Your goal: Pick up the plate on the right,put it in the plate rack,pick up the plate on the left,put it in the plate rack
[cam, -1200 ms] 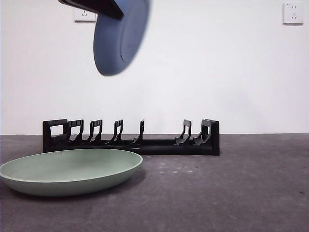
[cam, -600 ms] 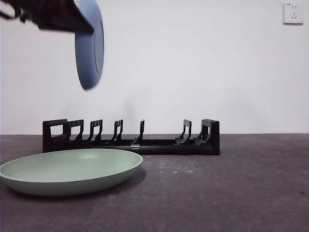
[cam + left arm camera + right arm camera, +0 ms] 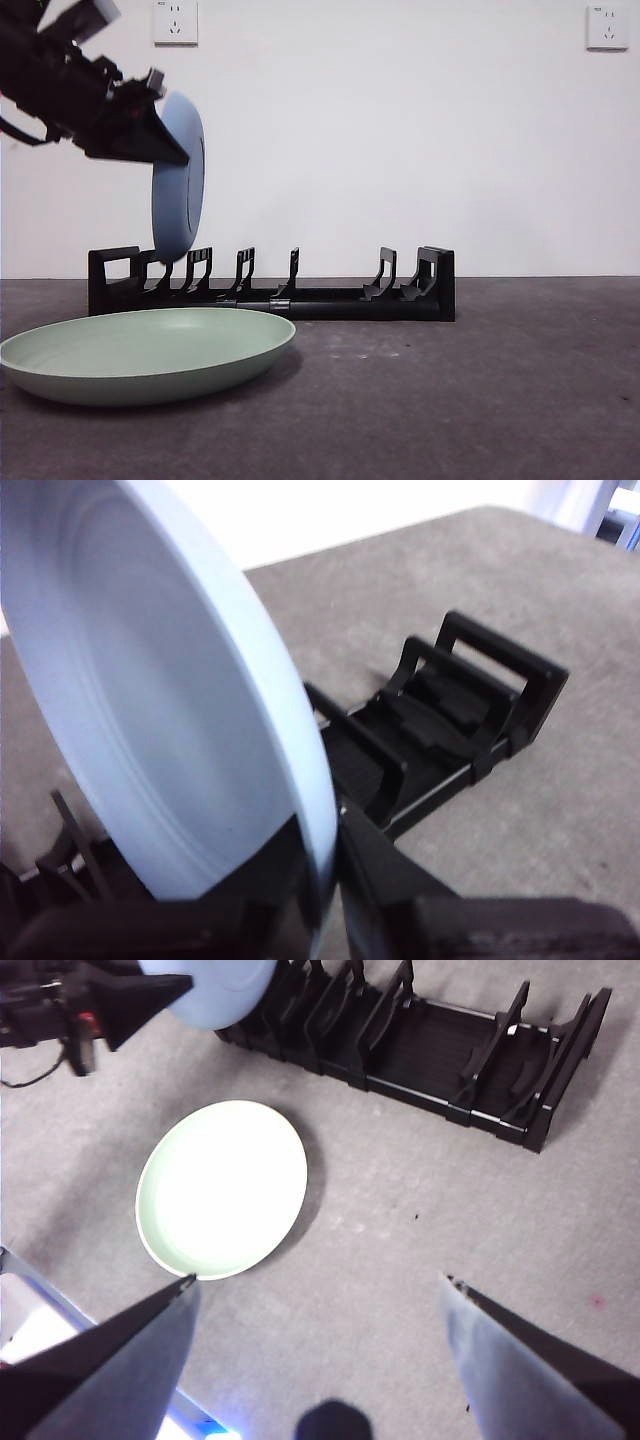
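Note:
My left gripper (image 3: 150, 135) is shut on the rim of a pale blue plate (image 3: 178, 190) and holds it upright on edge. The plate's lower rim hangs just over the dividers at the left end of the black plate rack (image 3: 330, 300). The left wrist view shows the blue plate (image 3: 150, 710) pinched between the jaws, with the rack (image 3: 470, 700) close below. A pale green plate (image 3: 150, 350) lies flat on the table in front of the rack's left half. My right gripper (image 3: 320, 1282) hangs open high over the table, looking down on the green plate (image 3: 222, 1188) and the rack (image 3: 430, 1045).
A white wall rises right behind the rack, with sockets (image 3: 175, 22) high on it. The dark grey tabletop (image 3: 500, 380) stretches bare to the right of the green plate. The table's edge (image 3: 20, 1300) shows in the right wrist view.
The left gripper has carried the blue plate leftward and down. The plate has turned from tilted to upright and now reaches the rack's left dividers. The green plate and rack have not moved.

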### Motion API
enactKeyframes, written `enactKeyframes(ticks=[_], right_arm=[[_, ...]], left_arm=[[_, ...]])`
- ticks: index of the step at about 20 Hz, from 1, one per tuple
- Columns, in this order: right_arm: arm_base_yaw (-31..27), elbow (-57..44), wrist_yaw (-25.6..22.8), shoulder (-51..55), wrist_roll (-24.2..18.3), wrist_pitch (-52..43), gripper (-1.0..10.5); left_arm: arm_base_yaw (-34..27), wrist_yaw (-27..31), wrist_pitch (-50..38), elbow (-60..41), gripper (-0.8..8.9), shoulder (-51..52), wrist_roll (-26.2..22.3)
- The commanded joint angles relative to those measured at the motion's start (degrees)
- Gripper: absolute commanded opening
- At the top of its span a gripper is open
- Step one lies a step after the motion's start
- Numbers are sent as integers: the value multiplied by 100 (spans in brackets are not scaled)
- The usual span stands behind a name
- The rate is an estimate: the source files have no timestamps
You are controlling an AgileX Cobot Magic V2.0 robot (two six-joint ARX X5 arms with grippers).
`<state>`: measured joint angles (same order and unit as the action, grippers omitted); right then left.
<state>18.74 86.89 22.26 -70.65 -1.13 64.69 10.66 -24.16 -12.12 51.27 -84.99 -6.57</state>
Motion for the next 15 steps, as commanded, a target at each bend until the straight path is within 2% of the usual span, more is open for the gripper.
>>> enactKeyframes(ticks=[1, 12, 15], right_arm=[[7, -39, -20, -4, -70, -20, 406], [7, -39, -22, -7, -107, 15, 406], [7, -42, -22, -17, -107, 15, 406]], left_arm=[[-13, -26, -107, 7, -8, -201, -238], [-11, 363, 219, 7, 8, -557, -723], [-11, 293, 289, 7, 189, -555, -719]])
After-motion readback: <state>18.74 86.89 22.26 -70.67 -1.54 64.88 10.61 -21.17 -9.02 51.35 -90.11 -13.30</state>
